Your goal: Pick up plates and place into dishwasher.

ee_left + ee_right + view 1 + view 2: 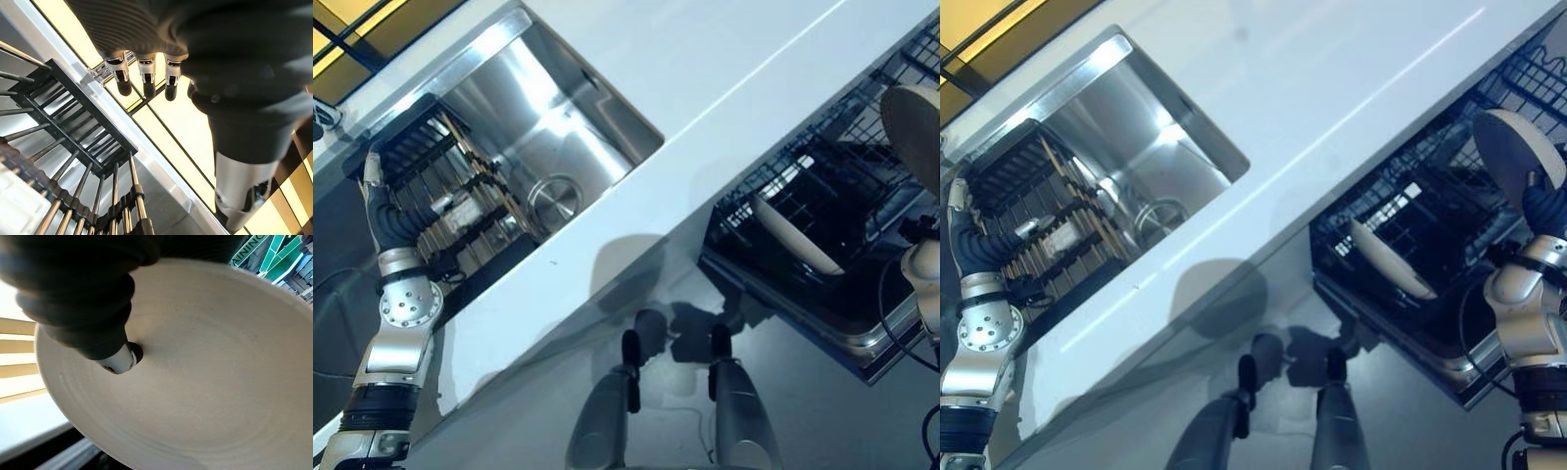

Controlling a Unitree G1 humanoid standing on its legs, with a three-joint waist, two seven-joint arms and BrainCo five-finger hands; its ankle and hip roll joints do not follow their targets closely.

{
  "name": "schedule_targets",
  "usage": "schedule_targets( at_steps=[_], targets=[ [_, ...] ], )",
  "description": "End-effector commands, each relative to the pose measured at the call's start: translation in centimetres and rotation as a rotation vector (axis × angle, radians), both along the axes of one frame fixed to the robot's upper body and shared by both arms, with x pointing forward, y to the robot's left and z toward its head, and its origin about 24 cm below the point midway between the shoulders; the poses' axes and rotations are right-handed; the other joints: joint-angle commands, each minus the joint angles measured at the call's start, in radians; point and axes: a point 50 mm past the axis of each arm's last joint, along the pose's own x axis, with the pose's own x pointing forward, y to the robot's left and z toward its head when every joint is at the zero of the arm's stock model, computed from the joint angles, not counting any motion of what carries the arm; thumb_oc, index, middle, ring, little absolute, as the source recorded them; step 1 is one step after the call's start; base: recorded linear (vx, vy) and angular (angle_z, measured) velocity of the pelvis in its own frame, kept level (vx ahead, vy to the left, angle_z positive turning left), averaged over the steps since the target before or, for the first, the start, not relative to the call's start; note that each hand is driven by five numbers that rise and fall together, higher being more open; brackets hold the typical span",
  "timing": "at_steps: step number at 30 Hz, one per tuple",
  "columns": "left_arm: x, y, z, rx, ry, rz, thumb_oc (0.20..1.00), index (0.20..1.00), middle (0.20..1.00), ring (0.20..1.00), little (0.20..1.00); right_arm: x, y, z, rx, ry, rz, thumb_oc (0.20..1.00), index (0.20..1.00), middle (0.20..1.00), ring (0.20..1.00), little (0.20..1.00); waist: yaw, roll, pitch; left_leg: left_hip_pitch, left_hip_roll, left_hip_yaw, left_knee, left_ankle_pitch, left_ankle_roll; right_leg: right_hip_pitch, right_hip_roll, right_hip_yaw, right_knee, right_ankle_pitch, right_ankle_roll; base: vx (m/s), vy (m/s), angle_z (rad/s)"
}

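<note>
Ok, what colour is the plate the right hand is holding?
Plain cream, no pattern. The plate, pinched by the right hand, shows best in the right wrist view.

A white bench (734, 69) runs slantwise across the frame from lower left to upper right, with a steel sink (543, 117) sunk into it at upper left, bright light glaring off the basin walls. At the upper left corner are yellow panels behind dark bars (352, 24). A grey floor (832, 411) fills the lower right.
</note>
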Motion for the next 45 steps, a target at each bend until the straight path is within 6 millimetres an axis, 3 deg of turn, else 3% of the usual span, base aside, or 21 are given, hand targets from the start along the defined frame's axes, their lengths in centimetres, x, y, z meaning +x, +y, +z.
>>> schedule_targets(
  at_steps=[1,17,22,34,45],
  targets=[
    [0.4,-1.2,-1.0,-0.089,-0.051,-0.027,1.0,1.0,1.0,1.0,1.0,-0.2,1.0,4.5,-0.148,-0.147,-0.011,0.2,0.2,0.2,0.2,0.2,-0.027,-0.037,0.023,-0.086,-0.057,-0.03,0.095,-0.048,0.06,0.037,0.076,-0.085,-0.008,-0.079,-0.064,-0.02,0.036,-0.03],
    [0.8,-1.5,-0.4,-0.087,-0.054,-0.032,1.0,1.0,1.0,1.0,1.0,1.5,1.7,6.9,-0.365,-0.051,-0.102,0.2,0.2,0.2,0.2,0.2,0.0,-0.025,0.06,-0.147,-0.075,-0.028,0.091,-0.021,0.067,-0.038,0.074,-0.089,0.023,-0.067,-0.062,0.0,0.008,-0.02],
    [0.8,-1.3,0.1,-0.08,-0.058,-0.041,1.0,1.0,1.0,1.0,1.0,2.1,1.2,7.4,-0.363,-0.027,-0.139,0.2,0.2,0.2,0.2,0.2,0.015,-0.027,0.065,-0.176,-0.077,-0.035,0.095,-0.013,0.069,-0.064,0.073,-0.101,0.031,-0.063,-0.061,0.0,-0.011,0.03],
    [1.5,-2.0,1.1,-0.044,-0.083,-0.062,1.0,1.0,1.0,1.0,1.0,3.9,2.0,6.1,-0.319,0.04,-0.114,0.2,0.2,0.2,0.2,0.2,0.04,-0.039,0.093,-0.258,-0.086,-0.041,0.1,0.012,0.077,-0.145,0.059,-0.134,0.052,-0.042,-0.055,0.0,-0.017,0.04],
    [1.7,-2.7,0.9,-0.039,-0.086,-0.08,1.0,1.0,1.0,1.0,1.0,4.5,2.1,5.9,-0.298,0.07,-0.109,0.2,0.2,0.2,0.2,0.2,0.047,-0.024,0.096,-0.314,-0.098,-0.039,0.109,0.019,0.082,-0.226,0.036,-0.136,0.087,-0.04,-0.045,0.01,0.003,0.03]
  ],
)
